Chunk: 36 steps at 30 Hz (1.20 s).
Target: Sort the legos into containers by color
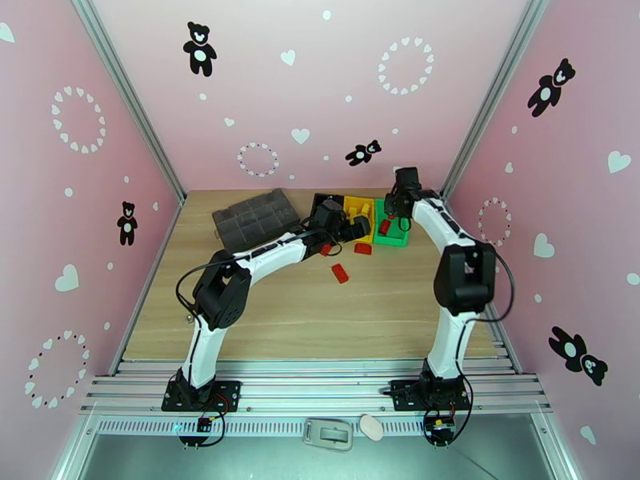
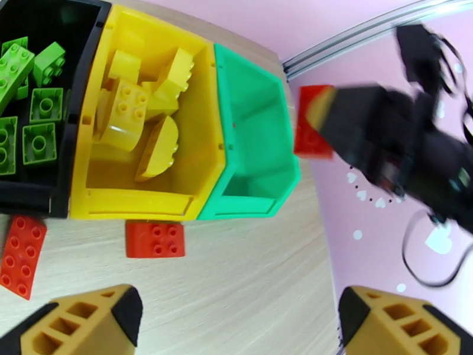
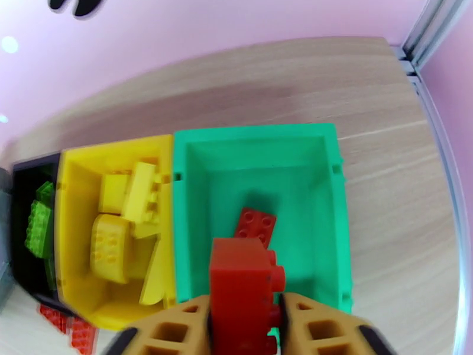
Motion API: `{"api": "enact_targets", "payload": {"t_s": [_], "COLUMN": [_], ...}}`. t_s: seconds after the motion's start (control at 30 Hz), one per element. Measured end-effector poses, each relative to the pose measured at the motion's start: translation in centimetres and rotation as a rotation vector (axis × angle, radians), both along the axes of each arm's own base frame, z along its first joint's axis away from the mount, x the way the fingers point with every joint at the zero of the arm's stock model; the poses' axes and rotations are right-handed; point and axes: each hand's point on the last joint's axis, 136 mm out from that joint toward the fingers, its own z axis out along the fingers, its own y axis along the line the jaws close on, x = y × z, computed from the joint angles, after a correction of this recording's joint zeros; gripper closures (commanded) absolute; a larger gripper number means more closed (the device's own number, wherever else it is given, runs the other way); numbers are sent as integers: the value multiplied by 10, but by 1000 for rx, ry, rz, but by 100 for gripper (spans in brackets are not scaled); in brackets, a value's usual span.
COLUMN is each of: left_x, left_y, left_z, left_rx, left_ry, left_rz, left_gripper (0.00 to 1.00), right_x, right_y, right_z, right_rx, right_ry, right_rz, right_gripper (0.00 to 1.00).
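Three joined bins stand at the back: black [image 2: 29,196], yellow [image 2: 142,203] and green [image 2: 251,96]. Green legos [image 2: 35,102] lie in the black one, yellow legos [image 2: 127,113] in the yellow one. One red lego [image 3: 255,226] lies in the green bin [image 3: 254,132]. My right gripper [image 3: 245,335] hangs over that bin, shut on another red lego [image 3: 242,279], which also shows from the left wrist [image 2: 307,125]. My left gripper [image 2: 242,326] is open and empty in front of the bins. Four red legos lie on the table [image 1: 341,273], [image 1: 363,248], [image 1: 326,250].
A flat dark-grey organizer box [image 1: 256,219] sits left of the bins at the back. The pink walls close in behind the bins, with the right corner post [image 3: 434,25] near the green bin. The two arms stand close together above the bins.
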Motion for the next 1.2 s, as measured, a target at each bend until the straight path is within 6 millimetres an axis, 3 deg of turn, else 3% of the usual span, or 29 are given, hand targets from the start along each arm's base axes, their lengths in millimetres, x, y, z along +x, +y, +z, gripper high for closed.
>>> {"api": "enact_targets", "payload": {"t_s": [0.1,0.23,0.37,0.47,0.57,0.63,0.8,0.97,1.2], "left_x": [-7,-18,-29,-39,-51,-58,-78,-90,-100], "left_y": [18,48,77,95,112,123,154,168,176], "left_z": [-12,-17,-13,-14,-24,-33,-61,-69,-76], "left_rx": [44,85,102,112,125,136,171,180,173], "left_ry": [19,36,28,26,43,58,108,123,133], "left_rz": [19,57,99,124,143,159,202,225,240], "left_gripper": [7,7,6,5,5,5,3,2,2], "right_x": [-1,-5,-32,-60,-86,-103,-154,-182,-188], "right_y": [0,1,7,27,65,94,151,163,170], "right_z": [-15,-13,-6,9,25,25,-20,-61,-101], "right_rx": [-7,-9,-16,-8,9,16,1,-25,-54], "right_ry": [41,46,47,33,5,7,125,231,311], "right_rz": [4,13,43,110,224,313,502,557,578], "right_gripper": [40,36,29,26,26,25,23,24,29]}}
